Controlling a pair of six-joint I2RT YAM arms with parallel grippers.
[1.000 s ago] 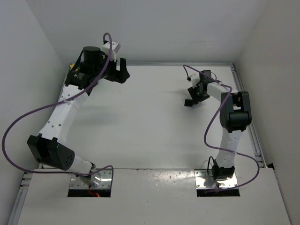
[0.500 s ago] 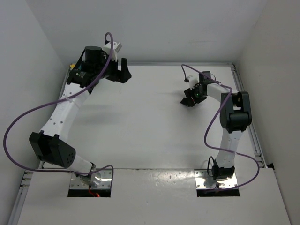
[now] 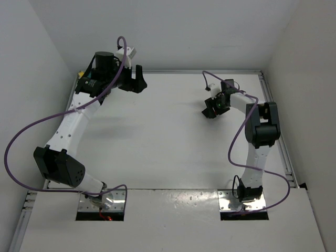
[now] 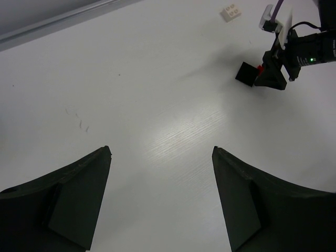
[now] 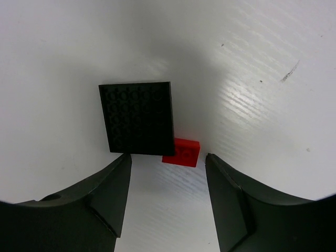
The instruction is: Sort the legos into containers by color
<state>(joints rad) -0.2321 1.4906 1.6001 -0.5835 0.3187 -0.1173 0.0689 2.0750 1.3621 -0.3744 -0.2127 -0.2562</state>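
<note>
- The white table (image 3: 157,136) lies bare and wide through its middle, between the two arm bases at the near edge and the grippers farther out.
- A metal rail (image 3: 286,160) runs along the table's right edge, and white walls (image 3: 31,63) close in the left, right and far sides.
- The right gripper (image 5: 167,164) hangs low over the right far part of the table. Its jaws are apart.
- Within that gap lies a small red plastic brick (image 5: 181,152), butting against one corner of a thin black square studded plastic plate (image 5: 137,118).
- A cream-white plastic brick (image 4: 231,12) lies well apart from those two, nearer the far edge.
- The left gripper (image 4: 160,152) is raised at the far left corner, spread wide and holding nothing.
</note>
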